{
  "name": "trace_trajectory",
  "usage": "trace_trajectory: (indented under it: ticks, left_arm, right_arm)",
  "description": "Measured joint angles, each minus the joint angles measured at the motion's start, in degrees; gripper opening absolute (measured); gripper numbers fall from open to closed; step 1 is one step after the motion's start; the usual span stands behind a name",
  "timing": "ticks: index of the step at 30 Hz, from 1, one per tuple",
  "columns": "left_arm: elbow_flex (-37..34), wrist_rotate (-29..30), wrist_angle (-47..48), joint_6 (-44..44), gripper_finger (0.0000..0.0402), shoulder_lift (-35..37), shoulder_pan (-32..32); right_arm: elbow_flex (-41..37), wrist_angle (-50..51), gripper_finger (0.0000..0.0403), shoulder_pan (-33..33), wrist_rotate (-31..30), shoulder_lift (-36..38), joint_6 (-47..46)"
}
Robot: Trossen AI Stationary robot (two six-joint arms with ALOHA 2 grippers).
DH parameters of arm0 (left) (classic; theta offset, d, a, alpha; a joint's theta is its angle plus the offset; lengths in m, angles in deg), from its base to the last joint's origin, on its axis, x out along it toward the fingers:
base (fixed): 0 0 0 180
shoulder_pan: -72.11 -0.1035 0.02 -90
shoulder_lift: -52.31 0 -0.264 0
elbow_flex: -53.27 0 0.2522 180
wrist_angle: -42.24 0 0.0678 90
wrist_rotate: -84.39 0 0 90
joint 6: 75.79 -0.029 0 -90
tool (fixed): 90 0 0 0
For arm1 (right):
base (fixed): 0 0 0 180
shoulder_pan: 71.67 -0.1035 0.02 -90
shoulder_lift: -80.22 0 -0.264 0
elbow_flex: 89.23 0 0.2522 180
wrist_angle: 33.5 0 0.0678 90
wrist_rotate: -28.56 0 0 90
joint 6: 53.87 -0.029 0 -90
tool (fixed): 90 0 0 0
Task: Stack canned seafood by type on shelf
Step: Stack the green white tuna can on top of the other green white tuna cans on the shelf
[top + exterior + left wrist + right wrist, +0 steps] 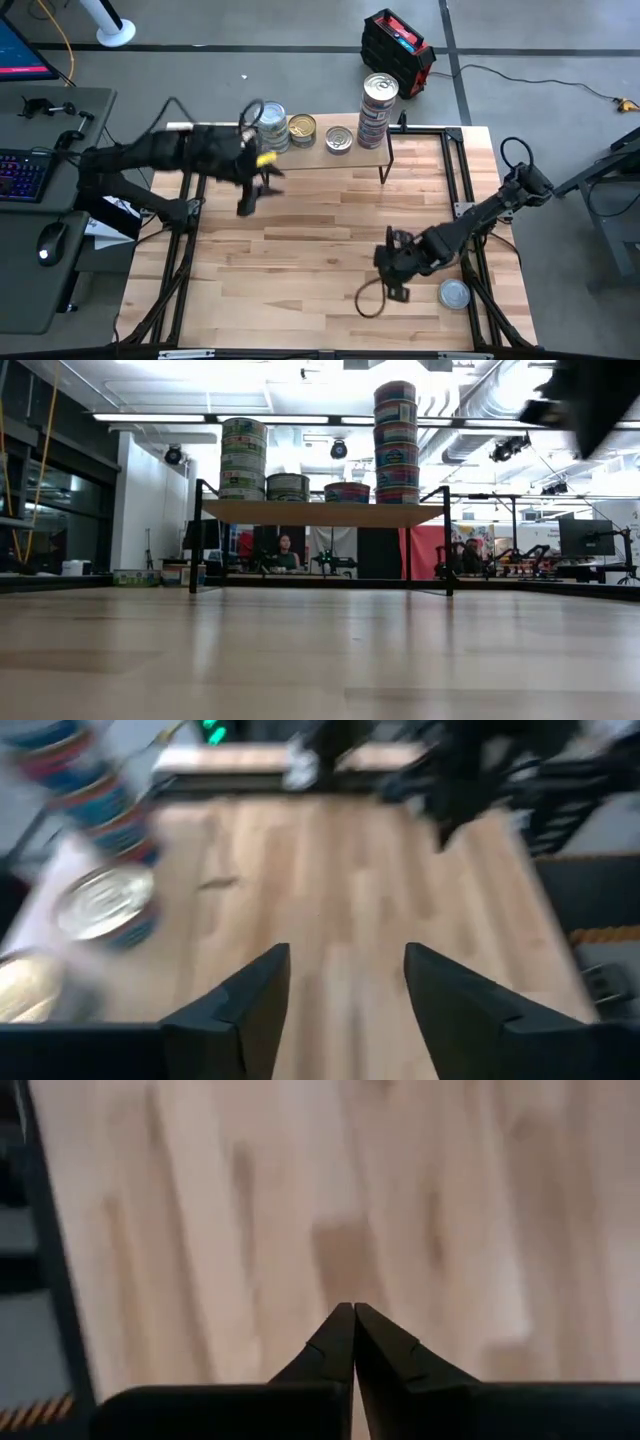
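Note:
The shelf (345,158) stands at the table's far edge, with its board (320,512) on thin black legs. On it, from left to right, stand a stack of tins (270,125), a gold-lidded tin (302,130), a silver-lidded tin (339,139) and a taller stack (378,105). One more silver-lidded tin (455,293) rests on the table near its right front corner. My left gripper (345,980) hovers open and holds nothing just in front of the shelf's left end (250,198). My right gripper (353,1335) is shut on nothing above bare wood, left of the loose tin (395,282).
Black frame rails (470,200) run along the table's sides. A black and red case (398,50) sits on the floor behind the shelf. A desk with a keyboard (25,170) and a mouse (50,240) stands to the left. Bare wood (310,240) lies between the two arms.

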Motion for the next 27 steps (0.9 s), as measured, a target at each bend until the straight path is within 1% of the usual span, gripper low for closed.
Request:
trace_trajectory:
  ticks: [4,7,9,12,13,15,17,18,20,23,27]
  left_arm:
    - [-11.64,0.7,-14.53,4.14,0.0161,4.45,7.2]
    - [-20.56,4.07,-23.43,9.65,0.0133,7.92,11.29]
    - [-25.71,6.69,-27.81,13.29,0.01,10.68,13.69]
    - [-32.88,11.61,-32.66,18.81,0.0028,13.93,17.08]
    - [-35.34,13.35,-33.9,20.6,0.0015,14.6,18.09]
    - [-40.36,17.45,-38.83,24.36,0.0011,15.04,19.91]
    - [-44.82,19.63,-45.3,26.6,0.0006,15.19,21.13]
    - [-46.87,19.85,-48.81,27.6,0.0003,14.98,21.48]
    - [-50.11,20.0,-54.73,30.2,0.0002,14.04,21.74]
    - [-52.79,20.01,-58.93,32.68,0.0001,12.74,21.91]
    - [-53.96,20.09,-59.94,33.74,0.0,11.45,22.78]
  right_arm:
    - [-4.45,-0.02,0.0,-4.67,6.77,0.75,-8.28]
    - [-9.26,-3.65,0.0,-8.15,12.33,2.41,-16.89]
    - [-12.13,-5.98,0.0,-10.32,14.63,4.12,-22.3]
    - [-14.28,-7.0,0.0,-12.32,17.52,7.39,-29.73]
    - [-14.83,-6.36,0.0,-12.66,20.19,8.29,-31.69]
    - [-16.42,-5.82,0.0,-13.07,27.93,9.47,-34.86]
    - [-18.24,-4.91,0.0,-13.44,35.08,9.84,-36.69]
    - [-19.18,-4.72,0.0,-13.79,36.67,9.82,-36.96]
    - [-21.52,-4.84,0.0,-14.51,37.36,9.75,-38.14]
    - [-25.37,-4.95,0.0,-14.84,37.25,9.64,-40.71]
    - [-29.03,-4.92,0.0,-14.49,35.7,9.64,-41.75]
